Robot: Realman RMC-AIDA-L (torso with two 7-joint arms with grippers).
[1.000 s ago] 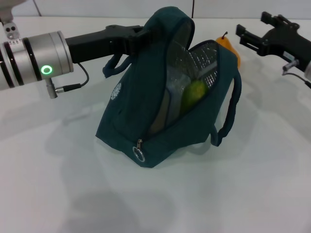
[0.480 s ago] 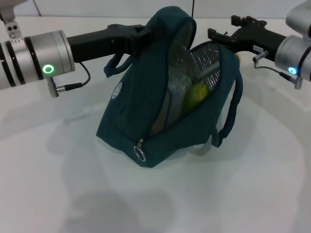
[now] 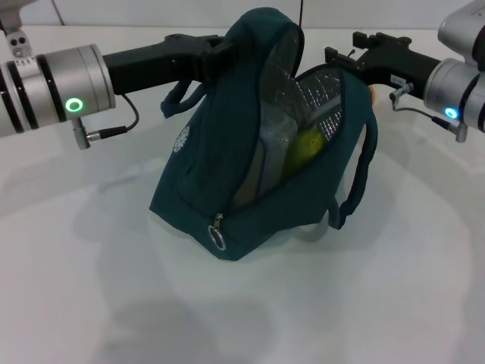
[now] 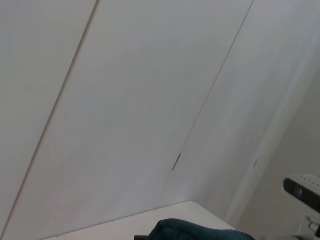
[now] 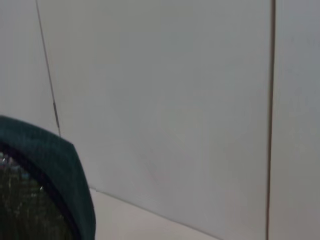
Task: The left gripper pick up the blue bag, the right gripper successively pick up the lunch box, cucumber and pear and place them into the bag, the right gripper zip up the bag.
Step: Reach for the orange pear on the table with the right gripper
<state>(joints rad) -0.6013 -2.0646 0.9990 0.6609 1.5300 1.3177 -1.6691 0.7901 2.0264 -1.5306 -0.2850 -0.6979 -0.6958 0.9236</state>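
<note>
The left gripper point(image 3: 224, 54), a black claw on a silver arm with a green ring light, comes in from the left of the head view and is clamped on the upper back edge of the dark teal zippered fabric lunch bag point(image 3: 204, 174), holding that side raised; it stands where it did a moment ago; the bag's base rests on the white table point(image 3: 91, 303), unmoved, with its zipper pull point(image 3: 217, 227) hanging at the low front corner and the mouth gaping to show the silver foil lining point(image 3: 318, 98); inside, a pale box-like shape point(image 3: 269, 148) leans against the lining, and a green rounded fruit or vegetable point(image 3: 303, 148) lies just beside it, which one I cannot tell; behind the bag's right rim only a sliver of the orange-yellow pear point(image 3: 371, 91) shows, far less than a second ago, since the right gripper point(image 3: 341, 57) has swung in from the far right and now hovers over that rim, slightly lower than half a second ago; whether its fingers are parted or closed I cannot tell; the right wrist view shows only the teal rim and wall.
</note>
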